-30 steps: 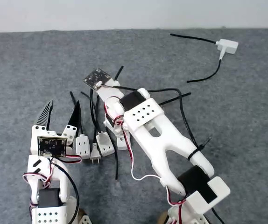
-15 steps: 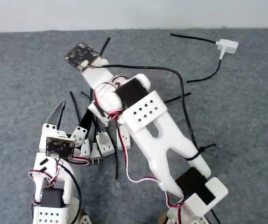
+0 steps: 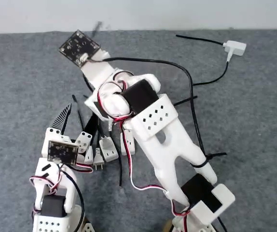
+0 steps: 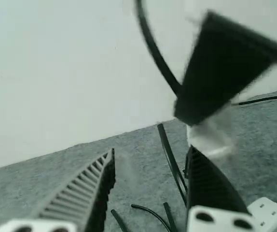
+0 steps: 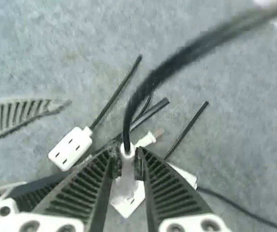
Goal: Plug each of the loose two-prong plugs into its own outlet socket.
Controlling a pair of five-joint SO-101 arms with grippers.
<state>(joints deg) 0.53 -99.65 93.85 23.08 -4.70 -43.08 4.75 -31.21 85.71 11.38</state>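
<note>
Carpet (image 3: 254,121), two arms (image 3: 162,140) (image 3: 56,193), one far plug (image 3: 235,47)

A grey, felt-like cover (image 3: 259,145) lies over the whole table, and its surface looks rough, with short fibres. Behind its far edge stands a plain pale wall (image 3: 186,14); the 2 meet in 1 straight line. At the near edge 2 small brown spots (image 3: 86,225) show, too small to tell what they are.
</note>
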